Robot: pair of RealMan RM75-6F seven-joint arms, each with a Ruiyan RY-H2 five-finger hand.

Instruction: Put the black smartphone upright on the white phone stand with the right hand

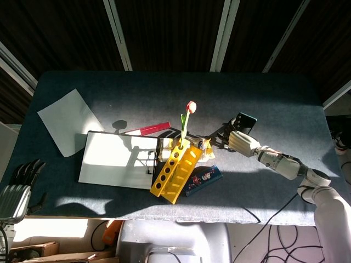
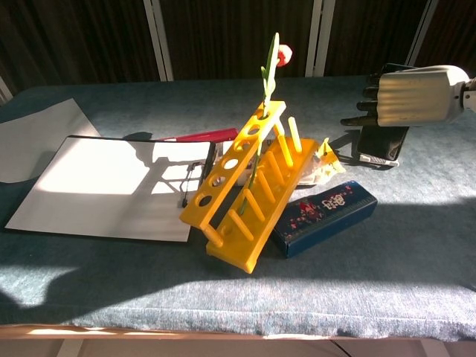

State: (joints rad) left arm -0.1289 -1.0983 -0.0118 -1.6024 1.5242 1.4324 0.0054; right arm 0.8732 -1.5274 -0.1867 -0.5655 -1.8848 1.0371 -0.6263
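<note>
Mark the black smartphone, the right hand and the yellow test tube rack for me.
Black smartphone (image 2: 381,143), chest view: lower front face, below the hand.
Right hand (image 2: 413,95), chest view: back of the hand.
Yellow plastic test tube rack (image 2: 239,158), chest view: top rail with holes.

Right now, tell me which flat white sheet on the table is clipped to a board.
The large white sheet beside the yellow rack: it sits on a dark-edged clipboard with a clip at its right side. The smaller sheet lies loose at the table's left.
</note>
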